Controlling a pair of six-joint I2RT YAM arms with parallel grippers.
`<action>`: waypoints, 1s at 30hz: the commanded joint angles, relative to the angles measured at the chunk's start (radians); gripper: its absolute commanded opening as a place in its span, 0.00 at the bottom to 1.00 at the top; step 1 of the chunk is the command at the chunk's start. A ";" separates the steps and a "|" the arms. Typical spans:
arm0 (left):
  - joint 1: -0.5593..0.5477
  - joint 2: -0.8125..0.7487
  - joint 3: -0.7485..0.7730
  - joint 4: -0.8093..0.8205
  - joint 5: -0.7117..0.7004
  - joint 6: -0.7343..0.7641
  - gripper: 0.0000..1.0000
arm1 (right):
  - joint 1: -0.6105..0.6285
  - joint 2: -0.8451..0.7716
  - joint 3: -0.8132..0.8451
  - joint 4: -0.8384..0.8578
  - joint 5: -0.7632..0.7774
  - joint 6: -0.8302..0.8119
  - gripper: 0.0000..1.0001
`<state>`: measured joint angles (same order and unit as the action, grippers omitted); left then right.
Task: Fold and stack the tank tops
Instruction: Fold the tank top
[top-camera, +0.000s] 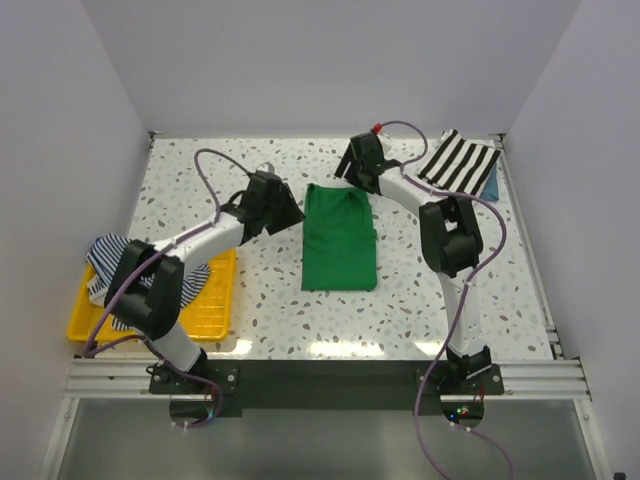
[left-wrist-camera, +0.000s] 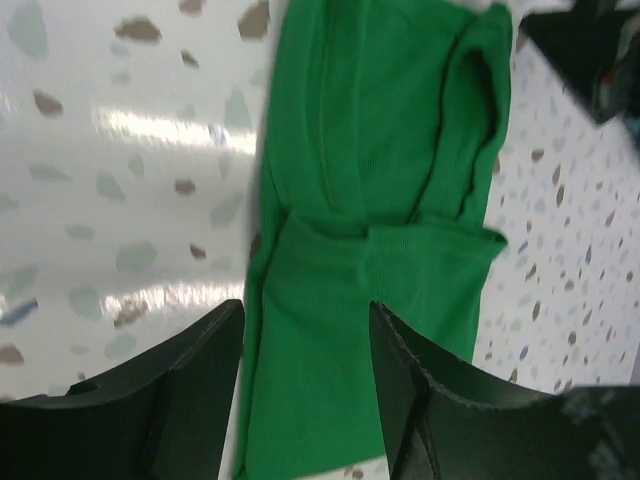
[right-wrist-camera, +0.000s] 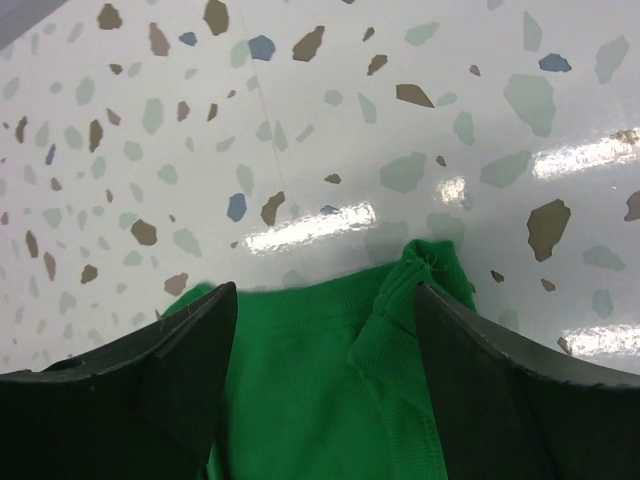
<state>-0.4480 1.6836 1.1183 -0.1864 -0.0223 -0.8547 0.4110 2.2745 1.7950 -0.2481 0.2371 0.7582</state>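
- Top external view: the green tank top (top-camera: 340, 238) lies folded into a narrow oblong at the middle of the table (top-camera: 500, 300), its long sides running from the far edge toward the near edge.
- The left end effector (top-camera: 283, 208) hovers just beside the top's far left corner. Its wrist view shows the fingers spread and the cloth flat beneath them, with nothing pinched.
- The right end effector (top-camera: 358, 165) sits at the top's far edge. Its jaws stand wide too, and a puckered corner of fabric lies loose between them, so it holds nothing.
- Both stand open over the same end, which reads as a fold laid down rather than one in hand.
- The striped tank top (top-camera: 105, 262) is heaped, unfolded, over the yellow tray (top-camera: 215, 305) at the near left corner, partly under the left arm. It looks like the piece still to be done.
- A bold black-and-white striped cloth (top-camera: 460, 160) lies flat at the far right corner. I cannot tell what garment it is.
- The green top's left long edge is straight, while its far right corner bunches and may need smoothing.
- Bare table shows near the far left corner and between the green top and the tray. The right arm's elbow overhangs the strip toward the right edge.
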 joint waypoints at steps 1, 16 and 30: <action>-0.055 -0.120 -0.124 -0.010 0.018 -0.003 0.59 | -0.006 -0.131 0.047 -0.023 -0.036 -0.082 0.75; -0.110 -0.269 -0.429 0.156 0.303 0.037 0.66 | 0.006 -0.760 -0.776 -0.040 -0.160 -0.063 0.66; -0.164 -0.262 -0.523 0.140 0.157 -0.138 0.61 | 0.114 -1.030 -1.215 0.046 -0.193 0.154 0.62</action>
<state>-0.5980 1.4410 0.6102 -0.0723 0.1883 -0.9405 0.5236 1.2850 0.6086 -0.2615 0.0391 0.8398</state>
